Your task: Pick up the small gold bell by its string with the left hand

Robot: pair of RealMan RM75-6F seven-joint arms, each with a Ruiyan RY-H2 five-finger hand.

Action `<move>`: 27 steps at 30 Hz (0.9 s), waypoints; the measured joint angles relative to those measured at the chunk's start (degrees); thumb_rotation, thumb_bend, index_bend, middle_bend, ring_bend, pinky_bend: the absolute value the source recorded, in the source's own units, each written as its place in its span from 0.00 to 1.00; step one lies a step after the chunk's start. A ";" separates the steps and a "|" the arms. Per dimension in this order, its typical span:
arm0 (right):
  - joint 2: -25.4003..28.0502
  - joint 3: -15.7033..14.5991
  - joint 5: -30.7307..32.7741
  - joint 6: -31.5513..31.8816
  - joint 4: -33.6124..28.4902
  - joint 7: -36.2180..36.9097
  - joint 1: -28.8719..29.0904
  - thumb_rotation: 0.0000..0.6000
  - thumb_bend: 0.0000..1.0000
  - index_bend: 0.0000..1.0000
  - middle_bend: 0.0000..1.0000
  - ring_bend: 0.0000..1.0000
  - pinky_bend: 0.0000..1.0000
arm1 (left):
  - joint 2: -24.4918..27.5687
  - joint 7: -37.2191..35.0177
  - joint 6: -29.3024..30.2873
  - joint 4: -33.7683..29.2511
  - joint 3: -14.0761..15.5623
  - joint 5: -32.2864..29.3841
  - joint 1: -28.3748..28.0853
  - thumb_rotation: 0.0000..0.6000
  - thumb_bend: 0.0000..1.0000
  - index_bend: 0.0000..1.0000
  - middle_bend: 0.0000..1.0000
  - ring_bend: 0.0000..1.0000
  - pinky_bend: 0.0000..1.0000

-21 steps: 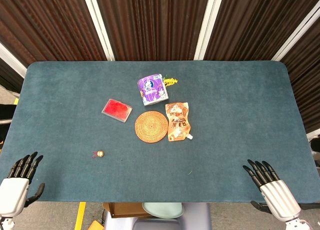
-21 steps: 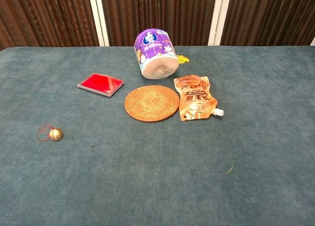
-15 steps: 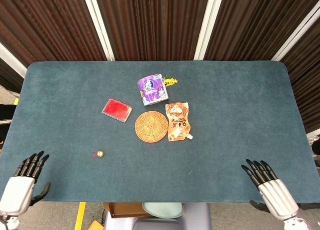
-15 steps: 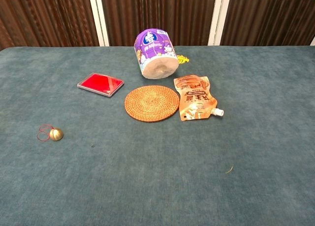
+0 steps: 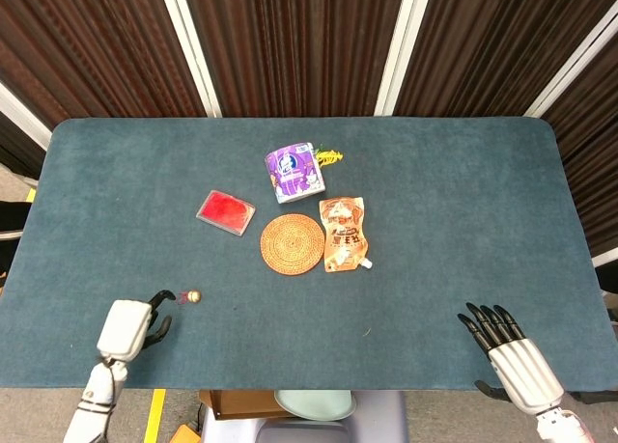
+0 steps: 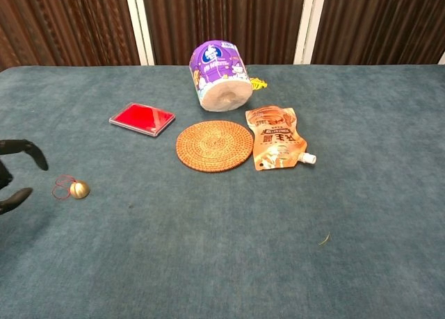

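The small gold bell [image 5: 194, 295] [image 6: 79, 189] lies on the blue-green table with its red string [image 6: 63, 187] looped to its left. My left hand [image 5: 130, 328] [image 6: 15, 173] hovers just left of and nearer than the bell, its dark fingers curled apart toward the string without touching it. It holds nothing. My right hand [image 5: 508, 350] sits at the near right table edge, fingers spread and empty; the chest view does not show it.
A red flat case [image 5: 225, 211], a woven round coaster [image 5: 293, 243], an orange spout pouch [image 5: 344, 233] and a purple tissue roll [image 5: 295, 172] cluster mid-table, well beyond the bell. The table edge [image 5: 290, 386] runs close to both hands.
My left hand has moved from the near left corner in over the table, right up beside the bell's string. The right hand shifted slightly left. The bell has not moved.
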 measured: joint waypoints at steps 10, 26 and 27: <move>0.19 -0.06 0.20 -0.12 0.00 0.13 0.15 1.00 0.19 0.00 0.00 0.00 0.00 | -7.23 4.14 -3.97 9.11 -2.76 -4.37 -4.85 1.00 0.42 0.46 1.00 1.00 1.00; -0.02 -0.05 0.70 -0.42 -0.17 -0.48 0.26 1.00 0.19 0.00 0.00 0.00 0.00 | -9.22 5.06 -4.29 11.10 -2.05 -5.38 -7.09 1.00 0.42 0.50 1.00 1.00 1.00; -0.02 -0.04 0.72 -0.39 -0.18 -0.47 0.25 1.00 0.19 0.00 0.00 0.00 0.00 | -9.26 5.16 -4.29 11.01 -1.95 -5.40 -7.19 1.00 0.42 0.50 1.00 1.00 1.00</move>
